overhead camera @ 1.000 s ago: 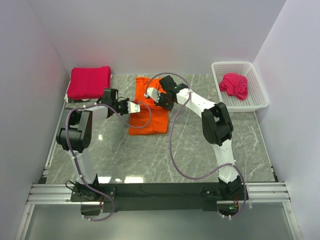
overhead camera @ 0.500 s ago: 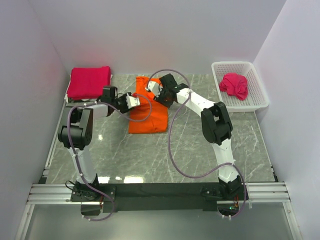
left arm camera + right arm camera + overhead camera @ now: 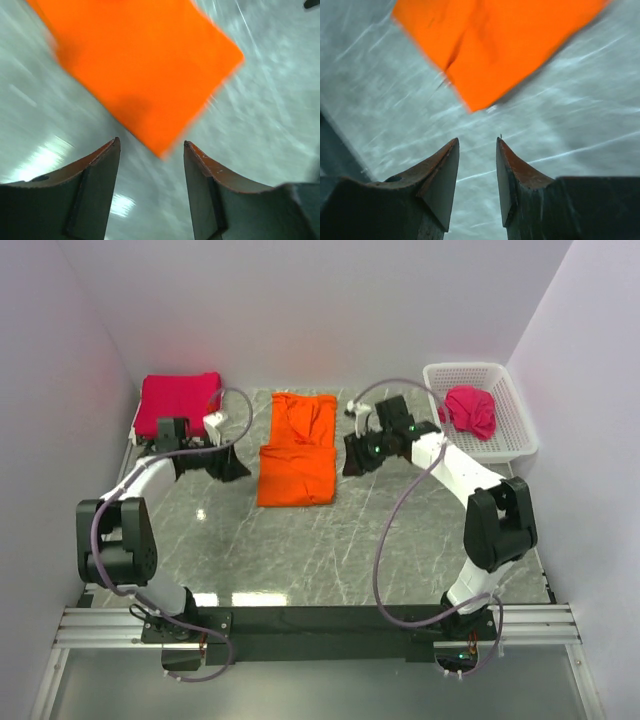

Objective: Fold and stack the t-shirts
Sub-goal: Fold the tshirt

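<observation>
The orange t-shirt [image 3: 298, 450] lies folded lengthwise on the marble table, a narrow strip with its lower half doubled. My left gripper [image 3: 238, 470] sits just left of it, open and empty; in the left wrist view a corner of the orange t-shirt [image 3: 140, 65] lies beyond the left gripper [image 3: 151, 145]. My right gripper [image 3: 351, 462] hovers just right of the shirt, open and empty; the right wrist view shows the orange t-shirt [image 3: 495, 45] ahead of the right gripper [image 3: 477, 141]. Folded crimson-pink t-shirts [image 3: 180, 403] are stacked at the back left. Another crimson-pink t-shirt [image 3: 470, 410] lies crumpled in the basket.
A white lattice basket [image 3: 465, 368] stands at the back right against the wall. White walls close in the table on three sides. The arms' cables [image 3: 390, 540] loop over the near half of the table.
Both grippers let go of the orange shirt, opened and pulled away sideways, the left one leftward and the right one rightward. The shirt now lies flat in its fold.
</observation>
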